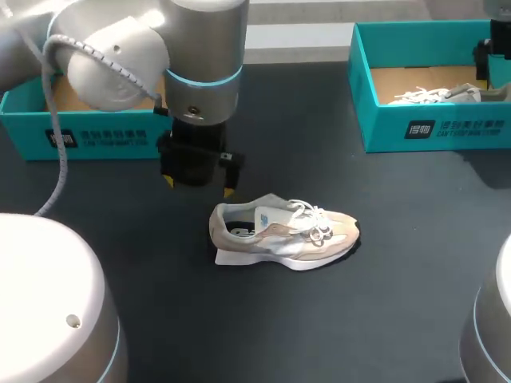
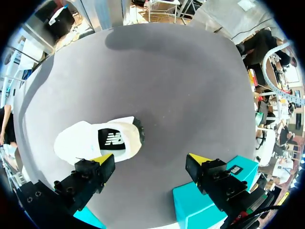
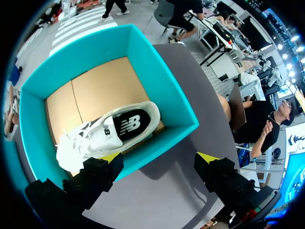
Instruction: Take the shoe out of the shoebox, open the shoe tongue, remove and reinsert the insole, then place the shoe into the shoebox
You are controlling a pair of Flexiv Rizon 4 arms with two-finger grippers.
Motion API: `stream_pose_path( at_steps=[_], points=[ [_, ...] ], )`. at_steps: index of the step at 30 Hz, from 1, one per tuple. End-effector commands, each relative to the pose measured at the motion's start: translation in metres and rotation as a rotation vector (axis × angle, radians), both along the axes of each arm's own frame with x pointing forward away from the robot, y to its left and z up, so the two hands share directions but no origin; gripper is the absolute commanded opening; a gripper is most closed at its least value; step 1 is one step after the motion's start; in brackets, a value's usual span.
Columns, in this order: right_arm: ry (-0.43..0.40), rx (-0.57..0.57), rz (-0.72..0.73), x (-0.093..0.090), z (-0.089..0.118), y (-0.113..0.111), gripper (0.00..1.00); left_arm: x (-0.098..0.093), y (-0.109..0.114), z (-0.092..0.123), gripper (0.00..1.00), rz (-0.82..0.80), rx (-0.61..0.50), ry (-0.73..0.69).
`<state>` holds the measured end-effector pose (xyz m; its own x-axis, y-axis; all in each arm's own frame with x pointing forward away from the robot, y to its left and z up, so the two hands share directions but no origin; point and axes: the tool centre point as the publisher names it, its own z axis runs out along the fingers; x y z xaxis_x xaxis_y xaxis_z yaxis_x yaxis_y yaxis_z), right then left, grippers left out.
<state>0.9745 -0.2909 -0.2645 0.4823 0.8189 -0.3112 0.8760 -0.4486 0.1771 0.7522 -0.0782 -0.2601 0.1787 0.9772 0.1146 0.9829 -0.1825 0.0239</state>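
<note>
A beige and white shoe [image 1: 283,233] lies on its sole in the middle of the dark table, toe to the right. My left gripper [image 1: 198,185] hangs just behind its heel, open and holding nothing. In the left wrist view the shoe [image 2: 86,138] shows its black insole and sits ahead of one finger, not between the two; the left gripper [image 2: 150,162] stands wide. My right gripper [image 3: 159,160] is open above the near wall of the teal shoebox [image 3: 174,102], which holds a second white shoe [image 3: 109,131]. That shoebox [image 1: 431,128] stands at the back right.
Another teal shoebox [image 1: 80,132] sits at the back left, largely hidden by my left arm; its corner [image 2: 200,205] shows under the left gripper. A white shoe [image 1: 431,96] lies in the right box. Bare dark tabletop [image 1: 319,319] surrounds the shoe.
</note>
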Motion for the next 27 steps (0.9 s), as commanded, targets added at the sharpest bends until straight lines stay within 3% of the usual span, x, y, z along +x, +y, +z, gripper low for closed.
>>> stream_pose_path(
  at_steps=[1, 5, 6, 7, 9, 10, 15, 21, 27],
  points=[
    [-0.003, 0.001, 0.0, -0.001, 0.0, 0.0, 1.0, -0.001, 0.005, -0.002, 1.0, -0.003, -0.032, 0.002],
    [-0.003, 0.001, 0.0, -0.001, 0.0, 0.0, 1.0, 0.0, 0.01, 0.002, 1.0, 0.03, -0.066, 0.011],
    [-0.003, 0.001, 0.0, -0.001, 0.0, 0.0, 1.0, 0.003, 0.016, 0.002, 1.0, 0.101, 0.004, 0.015],
    [-0.003, 0.001, 0.0, -0.001, 0.0, 0.0, 1.0, 0.003, 0.021, 0.006, 1.0, 0.129, -0.07, 0.055],
    [-0.003, 0.001, 0.0, -0.001, 0.0, 0.0, 1.0, 0.002, 0.024, 0.006, 1.0, 0.209, -0.071, 0.097],
    [-0.003, 0.001, 0.0, -0.001, 0.0, 0.0, 1.0, 0.0, 0.026, 0.009, 1.0, 0.243, -0.132, 0.117],
    [-0.003, 0.001, 0.0, -0.001, 0.0, 0.0, 1.0, -0.011, 0.035, 0.012, 1.0, 0.445, -0.218, 0.236],
    [-0.003, 0.001, 0.0, -0.001, 0.0, 0.0, 1.0, -0.024, 0.057, 0.0, 1.0, 0.608, -0.408, 0.37],
    [-0.003, 0.001, 0.0, -0.001, 0.0, 0.0, 1.0, -0.022, 0.088, -0.005, 1.0, 0.767, -0.604, 0.441]
  ],
)
